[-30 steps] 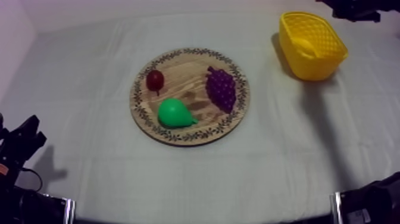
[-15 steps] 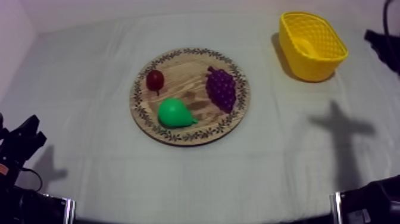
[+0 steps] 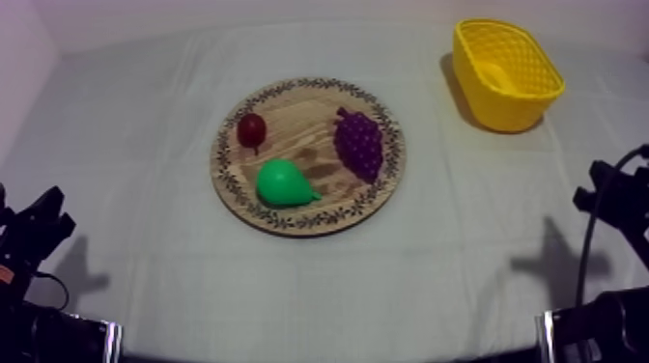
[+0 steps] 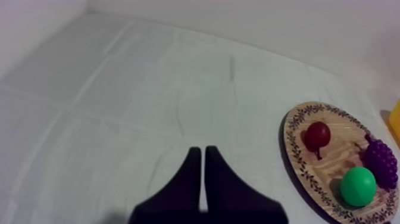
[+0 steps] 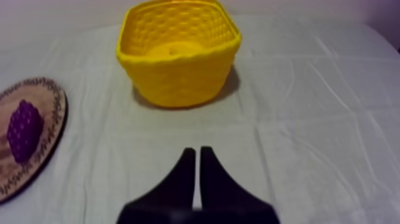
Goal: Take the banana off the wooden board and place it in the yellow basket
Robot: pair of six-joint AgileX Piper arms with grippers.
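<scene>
Pear (image 3: 283, 183), grapes (image 3: 359, 143), small red fruit (image 3: 252, 127) on board (image 3: 301, 124); basket (image 3: 512, 111) far right, banana (image 3: 494, 75) seemingly inside.

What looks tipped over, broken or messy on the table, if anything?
Nothing stands out. The yellow basket stands upright on the cloth. The wooden board lies flat, with the pear, the grapes and the small red fruit resting tidily on it, none spilled off.

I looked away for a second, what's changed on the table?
The right gripper pulled back from above the basket toward the table's near right side, shut and empty. The left gripper, board, pear, grapes and small red fruit stayed put.
</scene>
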